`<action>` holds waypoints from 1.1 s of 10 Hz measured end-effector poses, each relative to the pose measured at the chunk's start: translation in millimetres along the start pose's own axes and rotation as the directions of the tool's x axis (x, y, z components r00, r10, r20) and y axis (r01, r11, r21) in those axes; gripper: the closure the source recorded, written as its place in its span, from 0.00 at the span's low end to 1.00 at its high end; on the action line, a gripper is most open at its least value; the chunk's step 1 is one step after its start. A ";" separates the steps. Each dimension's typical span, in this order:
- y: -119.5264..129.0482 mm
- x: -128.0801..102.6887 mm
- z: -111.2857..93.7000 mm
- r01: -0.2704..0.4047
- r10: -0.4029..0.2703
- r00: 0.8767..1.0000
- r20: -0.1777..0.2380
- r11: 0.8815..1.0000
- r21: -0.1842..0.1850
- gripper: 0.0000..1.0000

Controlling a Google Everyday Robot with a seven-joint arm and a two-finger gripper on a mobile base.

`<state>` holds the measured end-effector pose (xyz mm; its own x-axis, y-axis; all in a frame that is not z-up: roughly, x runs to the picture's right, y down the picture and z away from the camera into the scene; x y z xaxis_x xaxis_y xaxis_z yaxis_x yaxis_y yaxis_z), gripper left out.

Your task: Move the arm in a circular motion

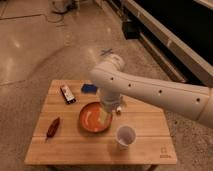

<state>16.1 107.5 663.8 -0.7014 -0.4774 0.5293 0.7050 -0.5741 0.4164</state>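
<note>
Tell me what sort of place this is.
Probably a lab or workshop, not a home: a polished speckled concrete floor with a blue tape cross, cables on the floor, and a small wooden table under the arm. The gripper hangs over the orange bowl.

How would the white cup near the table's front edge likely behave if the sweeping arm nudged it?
The white cup stands upright, taller than wide, seemingly empty, so probably light and apt to tip. On its side it would likely roll on the wooden table. The gripper hangs over the orange bowl, beside it.
</note>
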 end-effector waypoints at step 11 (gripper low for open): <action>62.7 158.9 -3.0 0.151 -0.154 0.988 -0.030 0.986 -0.076 0.20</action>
<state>-51.4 -6.3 771.8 -0.8043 -0.4033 0.4365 0.5809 -0.6883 0.4345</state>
